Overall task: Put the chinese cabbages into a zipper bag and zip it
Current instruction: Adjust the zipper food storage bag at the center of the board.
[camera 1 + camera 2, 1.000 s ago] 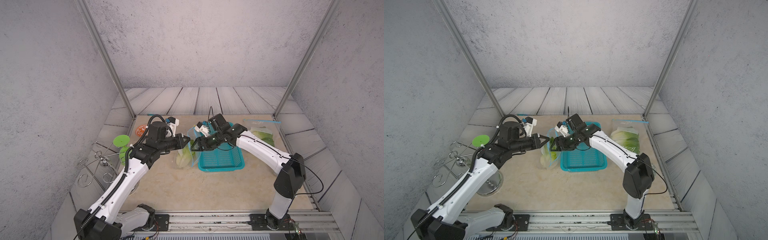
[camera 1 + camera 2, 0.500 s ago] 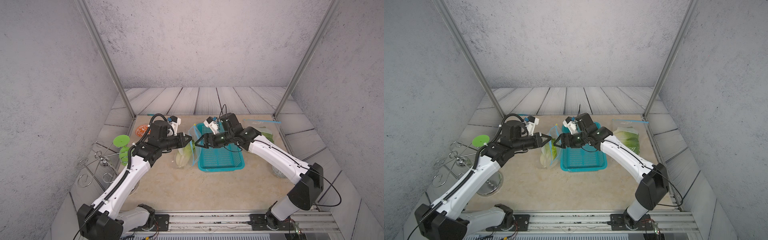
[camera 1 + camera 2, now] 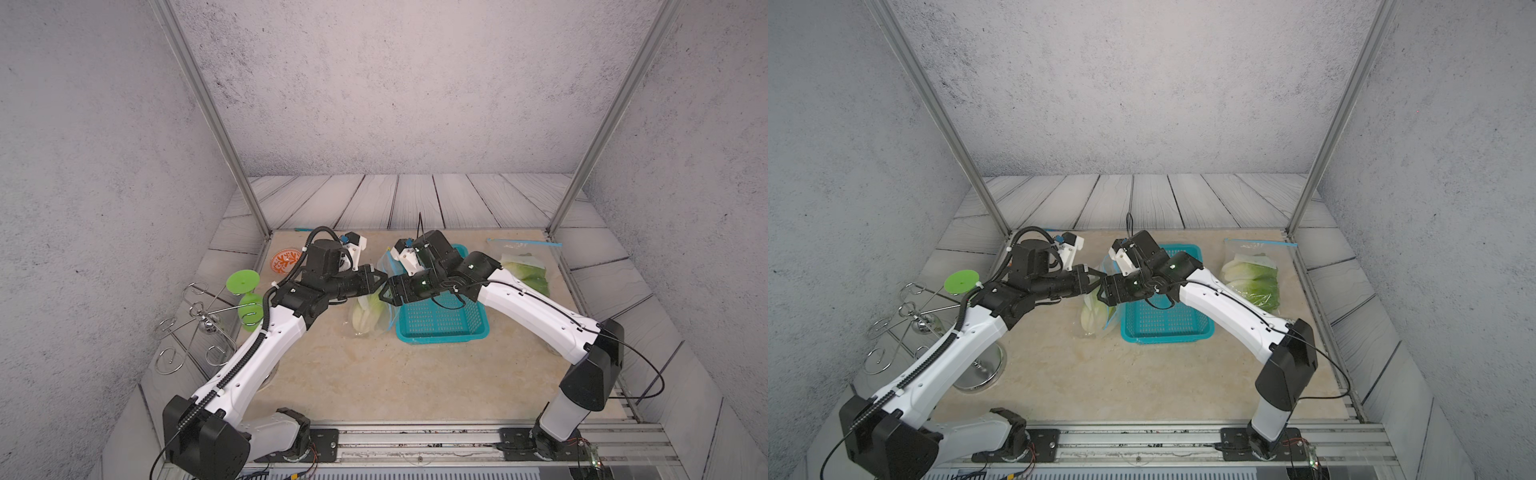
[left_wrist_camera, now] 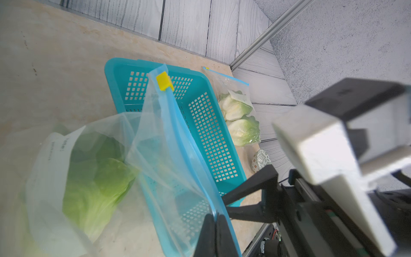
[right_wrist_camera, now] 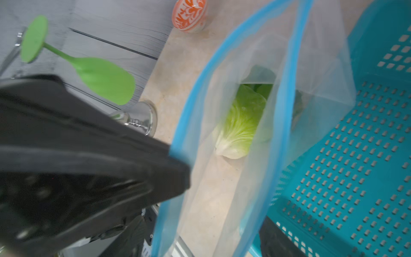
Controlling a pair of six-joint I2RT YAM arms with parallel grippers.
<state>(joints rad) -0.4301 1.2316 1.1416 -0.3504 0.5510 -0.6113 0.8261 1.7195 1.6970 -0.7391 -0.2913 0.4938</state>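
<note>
Pinching the zipper bag (image 4: pixel 160 155) rim, clenched left gripper (image 4: pixel 214 219); right gripper (image 4: pixel 225 204) apparently spread; cabbage (image 5: pixel 240 129) blurred inside.

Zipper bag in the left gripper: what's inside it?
One chinese cabbage shows through the clear zipper bag. A white label patch and folds cover the rest, so more cannot be ruled out.
</note>
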